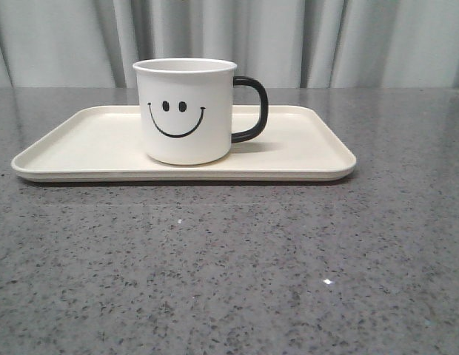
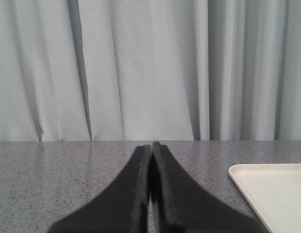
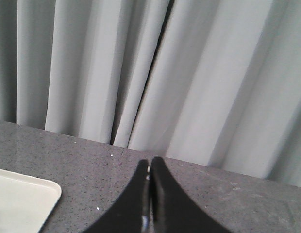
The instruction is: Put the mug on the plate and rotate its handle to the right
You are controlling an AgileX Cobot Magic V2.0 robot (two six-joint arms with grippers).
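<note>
Claws — left (image 2: 151, 145), right (image 3: 150, 161) — pressed together, level over table (image 1: 229, 281).

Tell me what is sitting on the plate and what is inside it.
Only the mug stands on the plate, upright, handle pointing right. Its inside is hidden: the front view shows just the rim, not the contents.

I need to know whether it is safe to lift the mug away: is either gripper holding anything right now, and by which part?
Nothing is held. The left gripper and right gripper are shut on nothing; the white smiley-face mug stands free on the cream rectangular plate.
</note>
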